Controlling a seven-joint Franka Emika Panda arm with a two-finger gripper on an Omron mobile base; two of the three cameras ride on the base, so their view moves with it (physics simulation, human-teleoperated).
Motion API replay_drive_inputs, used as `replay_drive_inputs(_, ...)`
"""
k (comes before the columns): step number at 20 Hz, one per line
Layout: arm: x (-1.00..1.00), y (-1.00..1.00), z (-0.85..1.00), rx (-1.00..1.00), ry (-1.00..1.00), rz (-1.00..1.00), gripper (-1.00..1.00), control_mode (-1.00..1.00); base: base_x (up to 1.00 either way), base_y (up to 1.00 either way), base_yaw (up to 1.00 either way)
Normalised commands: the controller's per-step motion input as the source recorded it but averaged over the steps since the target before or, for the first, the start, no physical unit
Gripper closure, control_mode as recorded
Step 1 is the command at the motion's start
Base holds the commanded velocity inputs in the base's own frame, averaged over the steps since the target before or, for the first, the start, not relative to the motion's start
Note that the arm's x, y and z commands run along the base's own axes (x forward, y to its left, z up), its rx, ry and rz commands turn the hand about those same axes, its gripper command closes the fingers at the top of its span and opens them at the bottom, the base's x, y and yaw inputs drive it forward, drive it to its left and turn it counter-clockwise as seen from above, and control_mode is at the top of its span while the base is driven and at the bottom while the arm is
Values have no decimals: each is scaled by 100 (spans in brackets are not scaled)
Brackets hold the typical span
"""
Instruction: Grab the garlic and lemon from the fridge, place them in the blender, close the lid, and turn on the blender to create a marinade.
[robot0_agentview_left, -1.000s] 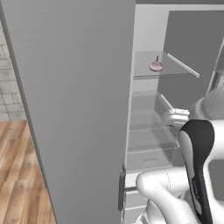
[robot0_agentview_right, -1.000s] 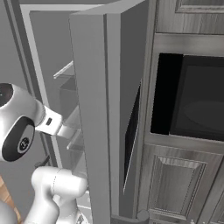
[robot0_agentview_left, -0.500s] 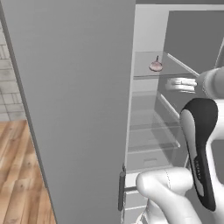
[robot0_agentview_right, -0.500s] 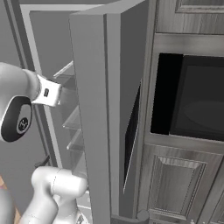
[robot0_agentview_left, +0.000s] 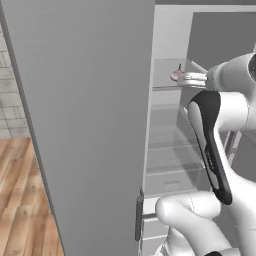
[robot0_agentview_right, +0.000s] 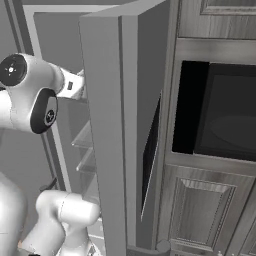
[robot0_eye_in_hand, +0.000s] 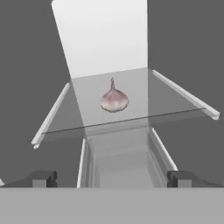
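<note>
We see the fridge (robot0_agentview_left: 90, 125) with its grey right door swung wide. The garlic (robot0_eye_in_hand: 114, 99) sits upright on the upper glass shelf (robot0_eye_in_hand: 175, 98), apart from its edges. Our end effector (robot0_eye_in_hand: 111, 178) hangs level with that shelf's front edge, released, fingers spread wide, nothing between them. No legible writing or brand marks anywhere.

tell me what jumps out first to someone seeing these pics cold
The big flat grey closed left fridge door takes up most of the left base view, with the white arm reaching past it toward the pale shelves. In the hand view, a single garlic bulb sits alone on a clear glass shelf, straight ahead of the open gripper. The right base view adds a dark built-in oven set in grey cabinets beside the fridge.
</note>
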Motion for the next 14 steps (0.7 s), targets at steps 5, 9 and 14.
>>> replay_drive_inputs(5, 76, -42, 4, 0, 22, 7, -100, -100, 0, 0, 0)
replay_drive_inputs(9, 88, -14, 0, 0, 19, 6, -100, -100, 0, 0, 0)
replay_drive_inputs(14, 77, 5, -12, -3, 12, 4, -100, -100, 0, 0, 0)
